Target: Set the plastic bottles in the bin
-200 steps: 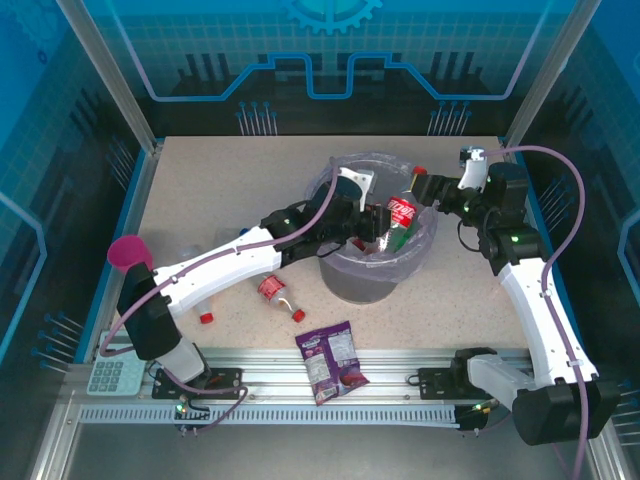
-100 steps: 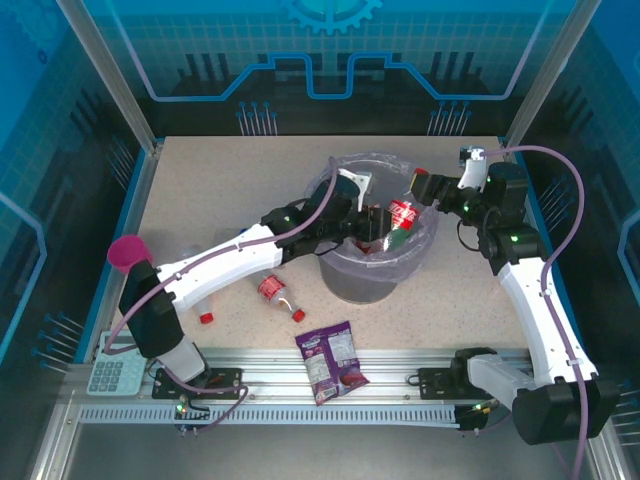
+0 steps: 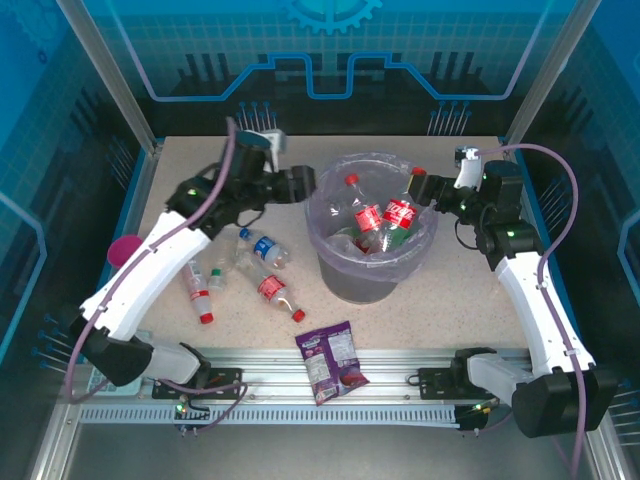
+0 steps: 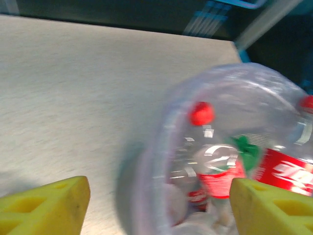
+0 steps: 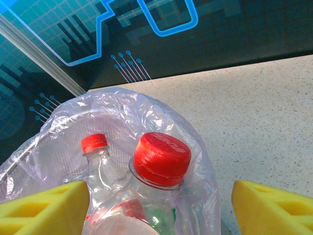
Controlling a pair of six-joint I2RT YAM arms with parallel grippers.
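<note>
1. Left tool point(image 3: 300, 183) poised just outside the bin point(image 3: 345, 285), yellow fingers point(image 4: 49, 205) spread wide with nothing between: open and empty.
2. Right tool point(image 3: 428, 188) at the opposite side of the rim, also open. Directly ahead of it, a red-capped bottle point(image 5: 160, 159) standing in the bin, cap clear of both fingers.
3. Several bottles already inside the lavender liner. Others loose on the tabletop, all on the near side of the left tool, back toward its base.
4. Nearest the left tool: the blue-labelled bottle point(image 3: 262, 248), lying on its side. Likely the next pick.
5. Come down from above with the jaws across the barrel, not along it.
6. Close on the labelled middle, gently enough not to crush thin plastic or squirt it sideways.
7. Lift well above the rim before swinging over, to avoid snagging the liner.
8. Leave the purple snack packet point(image 3: 333, 362) alone.
9. Hold the right tool off the opening during the drop.
</note>
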